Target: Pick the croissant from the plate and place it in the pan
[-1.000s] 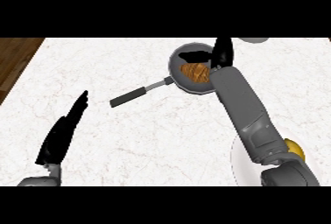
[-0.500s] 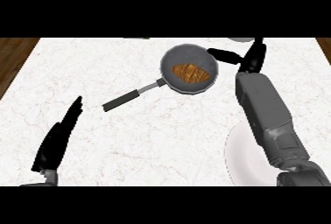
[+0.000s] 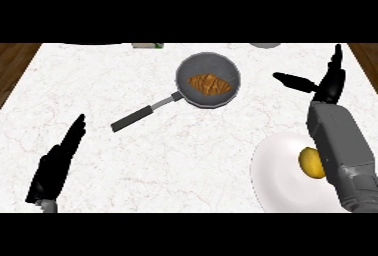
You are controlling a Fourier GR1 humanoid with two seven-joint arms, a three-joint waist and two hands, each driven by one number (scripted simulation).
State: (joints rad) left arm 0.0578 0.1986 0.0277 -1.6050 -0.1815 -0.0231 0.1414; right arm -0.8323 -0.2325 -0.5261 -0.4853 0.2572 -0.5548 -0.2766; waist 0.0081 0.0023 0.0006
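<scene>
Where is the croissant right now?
In the head view, the golden-brown croissant lies inside the round dark grey pan, near the far middle of the white marble counter, left of the right robot hand.

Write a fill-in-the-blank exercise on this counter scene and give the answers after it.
1. The pan holds the ____.
2. The pan's handle points toward the view's lower ____ corner.
3. The yellow item lies on the white ____.
4. The right hand, open to the right of the pan, holds ____.
Missing words: croissant; left; plate; nothing.
</scene>
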